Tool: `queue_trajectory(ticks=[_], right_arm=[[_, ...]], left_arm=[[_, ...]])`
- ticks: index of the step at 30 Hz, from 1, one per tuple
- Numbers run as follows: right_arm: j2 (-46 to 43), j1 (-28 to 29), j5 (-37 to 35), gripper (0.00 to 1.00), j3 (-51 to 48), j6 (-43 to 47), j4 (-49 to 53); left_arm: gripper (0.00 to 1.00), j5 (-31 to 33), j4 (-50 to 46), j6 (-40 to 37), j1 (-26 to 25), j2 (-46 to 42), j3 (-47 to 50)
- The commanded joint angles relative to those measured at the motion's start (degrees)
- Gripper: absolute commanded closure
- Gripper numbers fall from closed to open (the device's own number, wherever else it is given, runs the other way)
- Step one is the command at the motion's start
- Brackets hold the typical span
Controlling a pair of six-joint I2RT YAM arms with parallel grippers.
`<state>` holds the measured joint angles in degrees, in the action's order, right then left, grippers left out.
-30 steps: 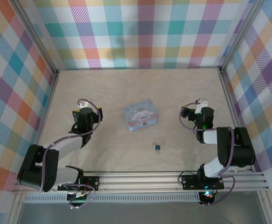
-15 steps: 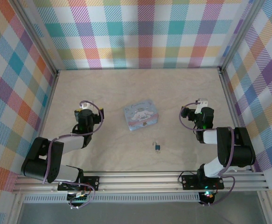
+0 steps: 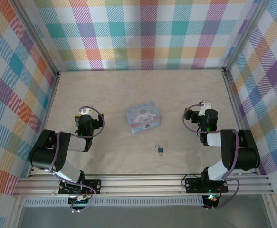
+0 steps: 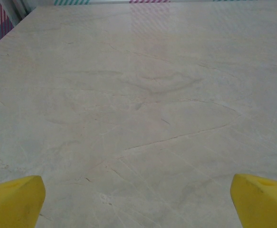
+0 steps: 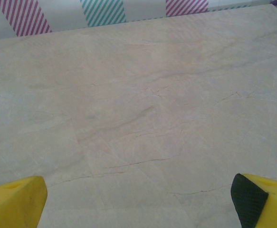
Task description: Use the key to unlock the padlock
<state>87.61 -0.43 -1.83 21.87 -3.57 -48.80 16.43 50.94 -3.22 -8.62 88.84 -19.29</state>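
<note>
My left end effector (image 3: 84, 113) hangs over the left half of the surface (image 3: 128, 85), about midway between the near and far edges. Its jaws are spread wide and hold nothing. In the left wrist view the two yellow fingertips (image 4: 14, 200) sit at the bottom corners, with bare pale surface between them.

My right end effector (image 3: 204, 107) hangs over the right half, closer to the right edge, and is just as wide and just as empty. Its yellow fingertips (image 5: 14, 202) frame bare surface that runs out to the striped far wall.

The padlock (image 3: 160, 150) lies flat toward the near edge, a little right of the middle, between my two arms and well apart from both end effectors. It has a teal-blue body with something thin and silvery at its far end; I cannot tell whether that is shackle or key.

A pale blue tin (image 3: 144, 117) with a white cartoon dog on its lid sits around the centre of the surface. It is turned slightly askew, farther from the near edge than the padlock and not touching it.
</note>
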Motion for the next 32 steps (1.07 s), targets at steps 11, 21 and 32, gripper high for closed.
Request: queue_trajectory(ticks=[11,21,32], right_arm=[[0.1,-0.19,0.91,0.0,0.37,0.85,-0.81],[0.17,0.27,0.2,0.0,0.63,1.33,-0.4],[0.19,0.43,0.02,0.0,0.72,1.44,-0.35]], left_arm=[[0.0,-4.58,-3.12,3.22,3.96,0.68,-3.92],[0.0,-4.49,-3.19,3.22,3.88,0.72,-3.92],[0.0,-4.5,-3.21,3.22,3.94,0.73,-3.92]])
